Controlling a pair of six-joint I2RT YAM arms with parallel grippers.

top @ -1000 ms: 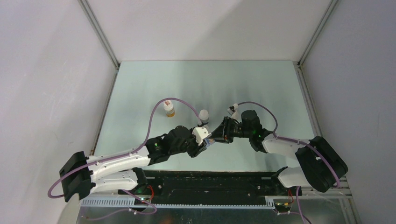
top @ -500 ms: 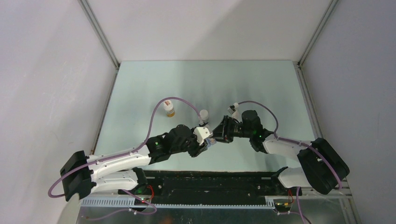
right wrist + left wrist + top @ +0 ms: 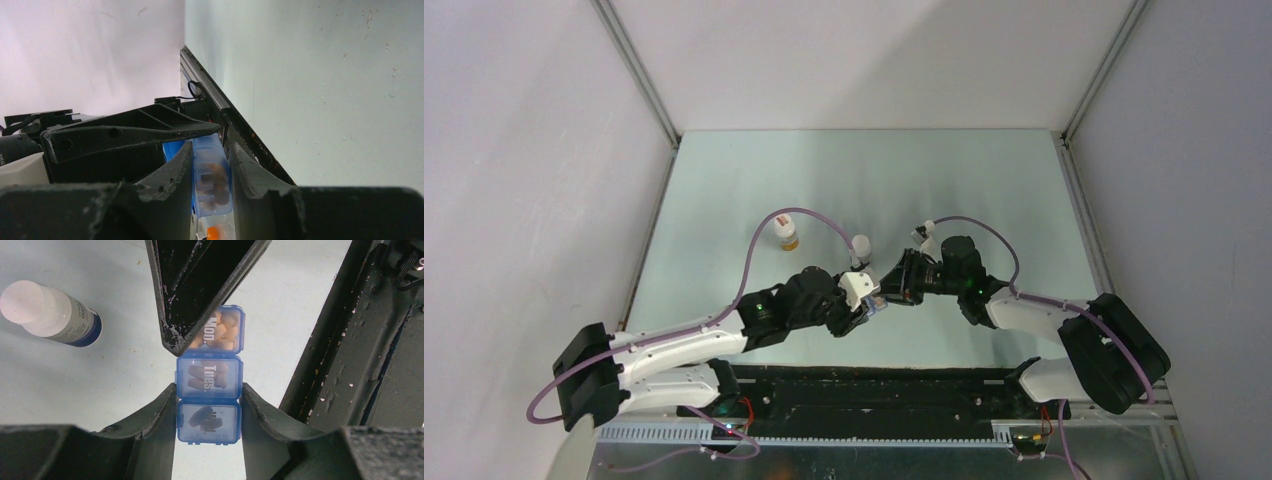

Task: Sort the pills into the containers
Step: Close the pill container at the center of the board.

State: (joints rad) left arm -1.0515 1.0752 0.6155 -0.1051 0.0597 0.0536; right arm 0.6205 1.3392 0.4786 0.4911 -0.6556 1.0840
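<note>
The translucent blue pill box (image 3: 209, 385) is held off the table between both arms, its containers marked Mon., Tues. and a third day, lids shut. Orange pills (image 3: 225, 332) show in the Mon. compartment, and darker ones lie under the other two lids. My left gripper (image 3: 209, 390) is shut on the box's sides at the third compartment. My right gripper (image 3: 212, 147) is closed across the box's (image 3: 212, 175) far end from above and below, and one of its fingers (image 3: 195, 285) covers part of the Mon. lid. In the top view the two grippers meet at the box (image 3: 873, 303).
A white-capped bottle with a blue label (image 3: 47, 312) lies on the table left of the box. Behind the arms are a white-capped bottle (image 3: 860, 245) and an orange-bottomed one (image 3: 785, 232). The black base rail (image 3: 874, 385) runs just in front.
The right gripper's jaws closed a little tighter on the pill box. Both arms and the box have hardly shifted.
</note>
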